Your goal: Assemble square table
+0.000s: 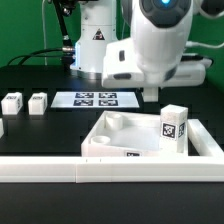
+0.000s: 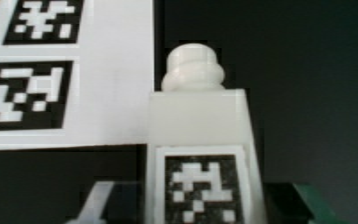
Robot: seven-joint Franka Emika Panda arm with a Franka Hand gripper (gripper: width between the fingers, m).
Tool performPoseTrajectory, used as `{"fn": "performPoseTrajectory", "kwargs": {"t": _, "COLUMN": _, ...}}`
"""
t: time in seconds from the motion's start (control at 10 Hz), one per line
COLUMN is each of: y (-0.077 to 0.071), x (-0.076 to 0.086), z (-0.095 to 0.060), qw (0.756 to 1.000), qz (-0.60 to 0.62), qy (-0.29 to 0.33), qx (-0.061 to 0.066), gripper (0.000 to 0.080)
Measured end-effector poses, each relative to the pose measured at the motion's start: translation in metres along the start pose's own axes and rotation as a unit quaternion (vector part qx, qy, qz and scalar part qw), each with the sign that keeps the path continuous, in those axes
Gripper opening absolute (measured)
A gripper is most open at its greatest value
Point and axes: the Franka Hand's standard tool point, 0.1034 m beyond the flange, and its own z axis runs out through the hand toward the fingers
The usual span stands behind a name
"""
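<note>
The white square tabletop [image 1: 120, 132] lies rim up near the front of the black table. One tagged white leg [image 1: 174, 127] stands upright in its corner on the exterior view's right. My gripper [image 1: 150, 97] hangs low just behind the tabletop's back rim, to the right of the marker board [image 1: 95, 99]. In the wrist view the gripper [image 2: 202, 208] is shut on another leg [image 2: 201, 130], tag facing the camera and rounded tip pointing away over the dark table. Fingers [image 2: 108, 200] press on both sides of it. In the exterior view the hand hides most of this leg.
Two more white legs [image 1: 12, 103] [image 1: 38, 102] lie at the exterior view's left, with a small white piece [image 1: 2, 128] at the edge. The long white border wall [image 1: 110, 170] runs along the front. The marker board [image 2: 51, 90] lies close beside the held leg.
</note>
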Motion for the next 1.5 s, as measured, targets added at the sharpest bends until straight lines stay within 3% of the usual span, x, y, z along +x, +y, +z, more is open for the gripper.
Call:
{"fn": "performPoseTrajectory", "kwargs": {"t": 0.1, "y": 0.002, "x": -0.004, "z": -0.013, "qw": 1.0, "qz": 0.0, "qy": 0.013, "qx": 0.006, "gripper": 0.0289}}
{"fn": "performPoseTrajectory", "kwargs": {"t": 0.3, "y": 0.002, "x": -0.004, "z": -0.016, "qw": 1.0, "qz": 0.001, "qy": 0.021, "qx": 0.008, "gripper": 0.029}}
{"fn": "performPoseTrajectory", "kwargs": {"t": 0.4, "y": 0.001, "x": 0.006, "z": -0.021, "qw": 0.997, "qz": -0.001, "qy": 0.071, "qx": 0.007, "gripper": 0.029}}
{"fn": "performPoseTrajectory", "kwargs": {"t": 0.6, "y": 0.006, "x": 0.01, "z": -0.027, "qw": 0.989, "qz": -0.006, "qy": 0.145, "qx": 0.009, "gripper": 0.029}}
{"fn": "performPoseTrajectory", "kwargs": {"t": 1.1, "y": 0.006, "x": 0.017, "z": -0.081, "qw": 0.962, "qz": -0.014, "qy": 0.27, "qx": 0.017, "gripper": 0.029}}
{"fn": "performPoseTrajectory", "kwargs": {"t": 1.5, "y": 0.012, "x": 0.025, "z": -0.083, "qw": 0.913, "qz": -0.015, "qy": 0.407, "qx": 0.005, "gripper": 0.029}}
